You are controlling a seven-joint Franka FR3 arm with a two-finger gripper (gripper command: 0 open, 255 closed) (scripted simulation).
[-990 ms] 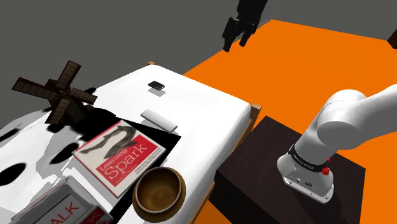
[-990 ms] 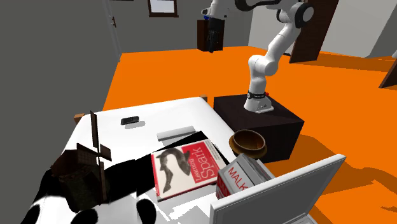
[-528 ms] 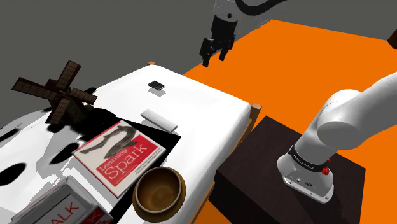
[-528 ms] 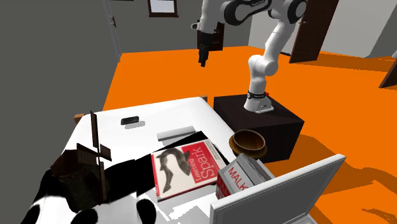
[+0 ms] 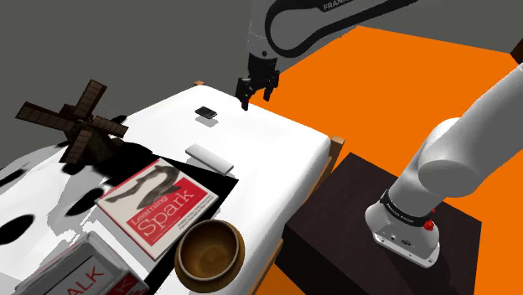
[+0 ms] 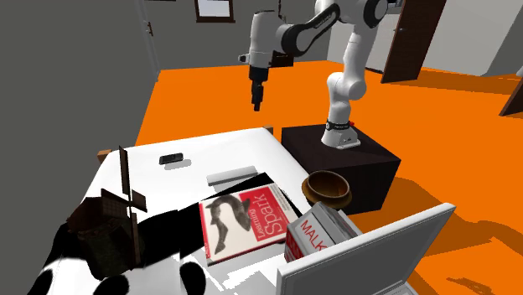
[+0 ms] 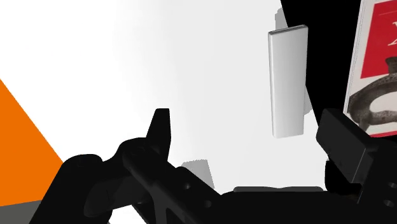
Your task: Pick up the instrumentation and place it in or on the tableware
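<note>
A small flat black device [image 5: 205, 111] [image 6: 171, 158] lies near the far end of the white table [image 5: 277, 151]. A slim white bar [image 5: 208, 157] [image 6: 230, 177] [image 7: 287, 79] lies closer to the middle. The brown bowl [image 5: 209, 249] [image 6: 327, 186] stands at the table's near edge beside the stand. My gripper [image 5: 254, 99] [image 6: 256, 105] [image 7: 251, 137] hangs open above the table's far edge. It points down, just to the right of the black device in the shoulder view, and holds nothing.
A red "Spark" book [image 5: 155, 199] [image 6: 244, 218] [image 7: 378, 63] lies between the white bar and the bowl. A dark windmill model [image 5: 80, 126] [image 6: 117, 209], a red-and-white box [image 5: 84, 272] [image 6: 317, 230] and a white laptop [image 6: 369, 260] also occupy the table. Orange floor [image 5: 402, 92] surrounds it.
The arm has swung down and towards the table. The gripper has dropped from high over the orange floor to just above the table's far edge near the black device.
</note>
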